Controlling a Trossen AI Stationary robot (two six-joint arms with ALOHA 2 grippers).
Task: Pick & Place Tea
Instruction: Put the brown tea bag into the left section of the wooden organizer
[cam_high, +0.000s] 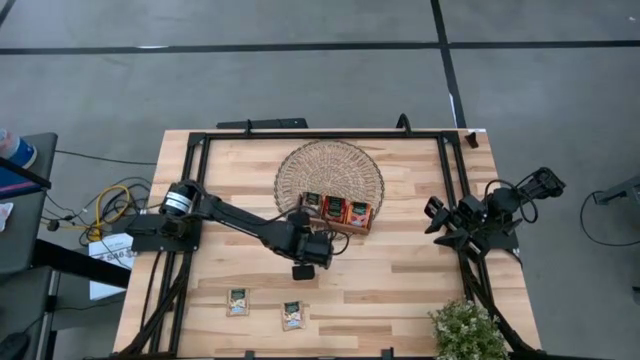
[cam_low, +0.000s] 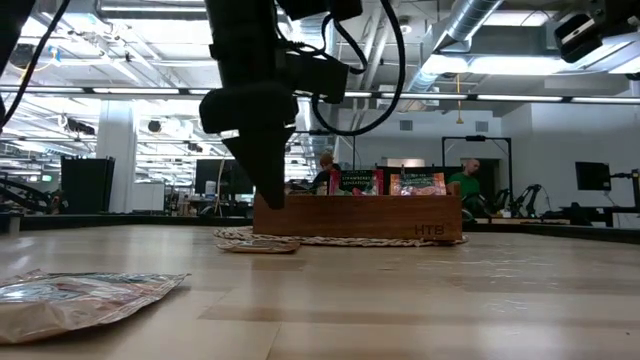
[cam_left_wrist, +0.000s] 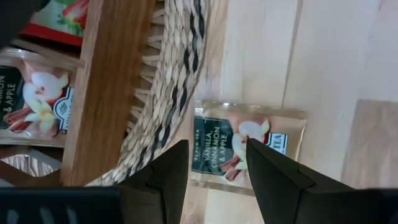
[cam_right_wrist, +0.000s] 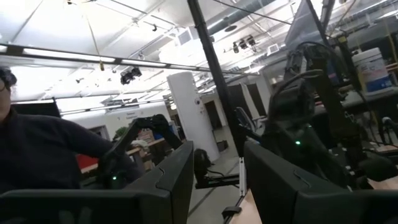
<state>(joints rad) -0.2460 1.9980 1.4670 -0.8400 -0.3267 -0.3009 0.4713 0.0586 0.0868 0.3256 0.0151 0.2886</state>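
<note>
A tea sachet (cam_left_wrist: 249, 144) with a dark green label and a pale picture lies flat on the table, at the rim of the woven mat (cam_left_wrist: 177, 74). My left gripper (cam_left_wrist: 214, 158) hangs open just above it, fingers pointing down, one at its edge, the other over its middle; in the low view the left gripper (cam_low: 272, 200) sits clear of the sachet (cam_low: 258, 245). The wooden tray (cam_high: 337, 222) rests on the mat and holds upright sachets (cam_low: 360, 182). Two more sachets (cam_high: 237, 300) (cam_high: 293, 315) lie near the table's near edge. My right gripper (cam_right_wrist: 217, 180) waits open at the table's right side.
The round woven mat (cam_high: 330, 170) lies at the table's middle far part. A potted plant (cam_high: 465, 330) stands at the near right corner. A black frame (cam_high: 200, 150) runs around the table. A person (cam_low: 468, 180) shows in the room behind.
</note>
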